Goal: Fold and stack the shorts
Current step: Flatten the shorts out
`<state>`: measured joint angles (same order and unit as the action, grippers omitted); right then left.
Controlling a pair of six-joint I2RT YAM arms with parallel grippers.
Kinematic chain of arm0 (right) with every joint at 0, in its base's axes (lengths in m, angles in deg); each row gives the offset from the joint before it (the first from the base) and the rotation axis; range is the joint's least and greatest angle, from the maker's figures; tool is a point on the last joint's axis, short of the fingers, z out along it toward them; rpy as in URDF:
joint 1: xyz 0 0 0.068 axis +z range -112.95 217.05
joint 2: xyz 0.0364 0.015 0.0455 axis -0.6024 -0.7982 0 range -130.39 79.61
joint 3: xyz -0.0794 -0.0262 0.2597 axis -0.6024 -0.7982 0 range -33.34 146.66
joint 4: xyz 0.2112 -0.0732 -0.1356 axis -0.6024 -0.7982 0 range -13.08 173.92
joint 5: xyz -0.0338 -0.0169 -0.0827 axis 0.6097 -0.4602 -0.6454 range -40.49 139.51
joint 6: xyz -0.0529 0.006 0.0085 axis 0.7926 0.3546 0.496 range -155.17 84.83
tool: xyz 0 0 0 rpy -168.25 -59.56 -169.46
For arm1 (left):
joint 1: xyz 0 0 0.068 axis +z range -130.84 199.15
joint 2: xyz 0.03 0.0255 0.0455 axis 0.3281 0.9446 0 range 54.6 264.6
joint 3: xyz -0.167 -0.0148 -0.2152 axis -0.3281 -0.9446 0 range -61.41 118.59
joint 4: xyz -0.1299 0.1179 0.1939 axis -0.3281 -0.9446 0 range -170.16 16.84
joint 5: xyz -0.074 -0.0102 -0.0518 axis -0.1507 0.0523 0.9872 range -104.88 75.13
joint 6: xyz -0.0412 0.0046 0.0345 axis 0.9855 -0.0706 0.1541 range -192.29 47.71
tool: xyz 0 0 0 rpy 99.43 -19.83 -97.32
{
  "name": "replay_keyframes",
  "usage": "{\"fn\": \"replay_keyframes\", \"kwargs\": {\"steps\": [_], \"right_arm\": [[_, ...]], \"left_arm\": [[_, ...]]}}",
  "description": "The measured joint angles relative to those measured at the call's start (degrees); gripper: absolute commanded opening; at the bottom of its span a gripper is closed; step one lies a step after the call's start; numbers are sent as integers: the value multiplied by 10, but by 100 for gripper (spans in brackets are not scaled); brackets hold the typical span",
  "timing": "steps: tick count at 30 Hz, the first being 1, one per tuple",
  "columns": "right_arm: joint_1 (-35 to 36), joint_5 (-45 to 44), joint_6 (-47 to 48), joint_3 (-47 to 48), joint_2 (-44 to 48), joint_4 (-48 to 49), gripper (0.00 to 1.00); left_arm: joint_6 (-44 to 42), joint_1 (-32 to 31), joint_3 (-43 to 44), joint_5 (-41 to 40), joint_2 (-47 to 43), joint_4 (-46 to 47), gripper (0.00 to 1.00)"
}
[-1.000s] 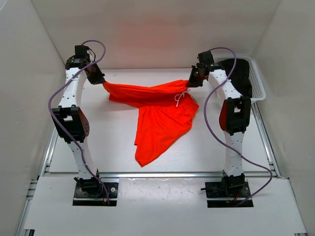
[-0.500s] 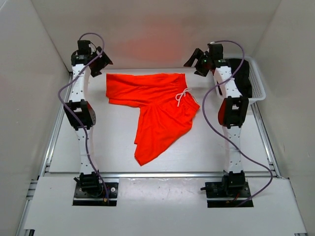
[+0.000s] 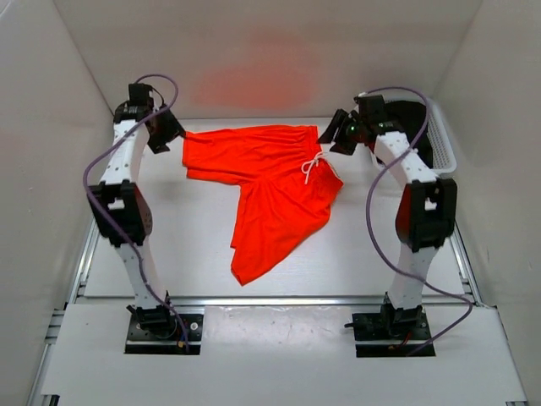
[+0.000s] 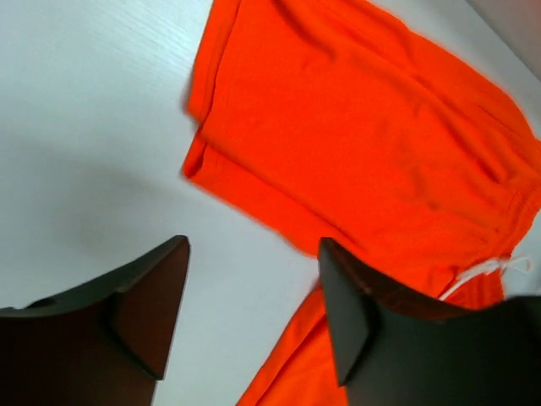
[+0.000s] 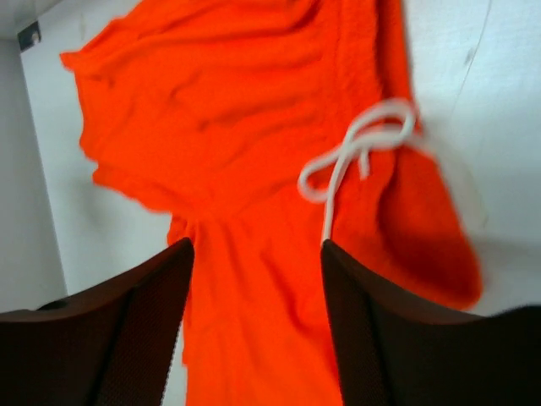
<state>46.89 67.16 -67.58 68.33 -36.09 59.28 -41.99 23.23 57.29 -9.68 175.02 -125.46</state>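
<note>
The orange-red shorts [image 3: 262, 182] lie loose on the white table, one leg spread along the back and the other leg trailing toward the front. Their white drawstring [image 3: 313, 165] sits near the middle of the waistband. My left gripper [image 3: 167, 135] hovers open just off the shorts' left edge, holding nothing; in its wrist view the shorts [image 4: 372, 144] fill the upper right beyond the left gripper [image 4: 254, 247]. My right gripper [image 3: 331, 135] hangs open above the waistband end, with the shorts [image 5: 254, 169] and drawstring [image 5: 355, 152] showing beyond the empty right gripper [image 5: 257, 247].
A white basket [image 3: 445, 144] stands at the back right corner with dark cloth [image 3: 416, 123] in it, right behind the right arm. White walls close in on the left, back and right. A metal rail [image 3: 270, 299] runs along the table's front.
Both grippers were shut on the shorts' ends and stretched them. They opened and let go, the shorts dropped flat, and both grippers now hover close again, jaws somewhat narrower.
</note>
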Motion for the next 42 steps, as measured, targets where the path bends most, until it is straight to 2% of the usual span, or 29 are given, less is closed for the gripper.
{"fn": "replay_keyframes", "kwargs": {"steps": [1, 2, 6, 11, 12, 14, 15, 17, 20, 28, 30, 34, 37, 38, 41, 42], "right_arm": [[6, -6, -2, -40, 36, 4, 52], [12, -10, -3, -76, 69, 6, 43], [18, -21, -4, -210, 163, 22, 41], [12, -32, 2, -346, 211, 20, 50], [11, -34, 3, -364, 215, 16, 59], [10, -33, 5, -398, 221, 12, 68], [9, -30, 6, -414, 223, 12, 75], [7, -20, 6, -439, 226, 13, 76], [-1, -7, 0, -464, 227, 26, 76], [-7, 15, -8, -466, 212, 63, 76], [-7, 19, -11, -466, 202, 68, 77], [-5, 23, -16, -466, 179, 73, 78], [-1, 35, -22, -456, 160, 81, 70], [1, 35, -24, -450, 152, 87, 60], [11, 38, -31, -432, 123, 101, 37], [15, 40, -33, -427, 115, 103, 19]], "left_arm": [[-5, -6, -50, -3, -42, 6, 68], [-8, -15, -101, -6, -85, 9, 65], [-12, -99, -281, 3, -207, 22, 67], [-1, -221, -440, 17, -214, 31, 58], [2, -235, -459, 18, -207, 32, 58], [7, -249, -494, 21, -198, 35, 58], [10, -250, -509, 22, -197, 40, 58], [15, -251, -528, 21, -196, 46, 58], [25, -257, -536, 15, -193, 58, 53], [43, -275, -537, 11, -161, 82, 25], [47, -275, -537, 12, -158, 82, 10], [49, -275, -537, 14, -156, 84, 10], [48, -267, -539, 15, -160, 85, 10], [49, -261, -544, 16, -164, 88, 10], [44, -208, -565, 5, -187, 88, 10], [41, -182, -566, -1, -192, 85, 10]]}}
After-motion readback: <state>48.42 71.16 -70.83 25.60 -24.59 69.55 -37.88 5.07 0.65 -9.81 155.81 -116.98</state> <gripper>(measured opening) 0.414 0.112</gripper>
